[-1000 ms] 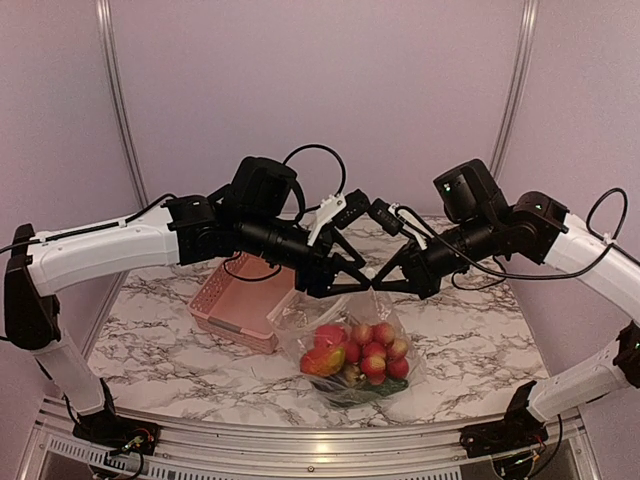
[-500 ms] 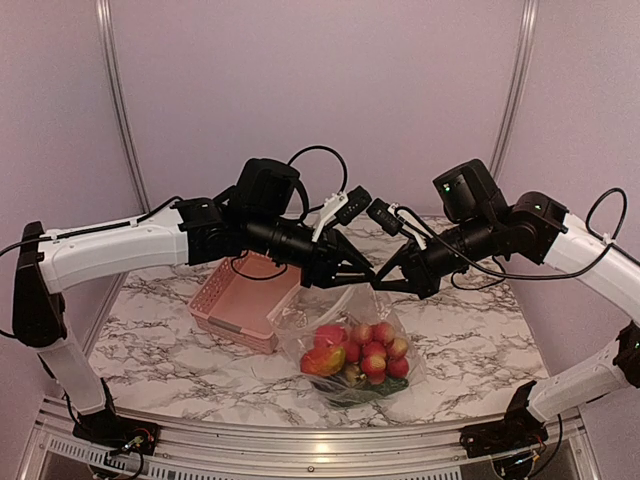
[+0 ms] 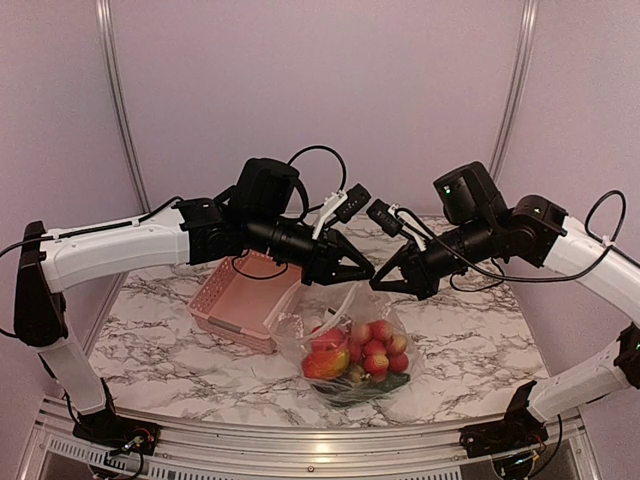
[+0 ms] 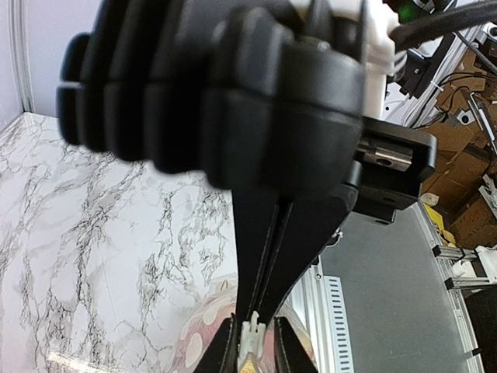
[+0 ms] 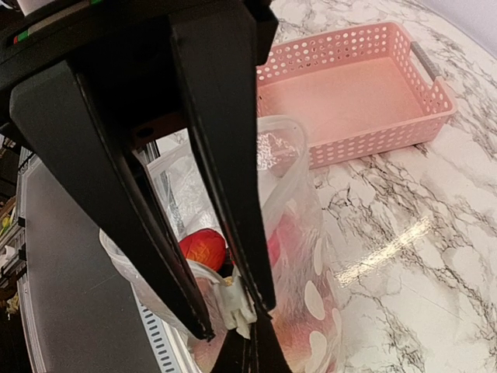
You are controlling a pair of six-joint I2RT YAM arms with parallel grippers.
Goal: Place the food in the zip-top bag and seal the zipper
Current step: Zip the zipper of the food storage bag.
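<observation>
You have two arms, one claw each, meeting tip to tip above the middle of the desk (image 3: pixel 170 350). From the left: one pink basket (image 3: pixel 235 330) lies flat, just beside the bag. Your left claw (image 3: pixel 362 272) is narrow, not yet closed on the white end of the zipper (image 4: pixel 250 340). One bag (image 3: pixel 345 318) hangs under the two claws, mouth drawn up to them and bottom resting on the desk. The food (image 3: pixel 370 352) is all inside it: a heap of small red pieces too crowded to count, one larger orange-red piece on the left, and some green beneath. Your right claw (image 3: pixel 382 282) has its fingers pressed together, tips on that same zipper. The desk is white marble with grey veins. The walls (image 3: pixel 320 90) are lilac, with two metal posts (image 3: pixel 118 100), one on each side.
</observation>
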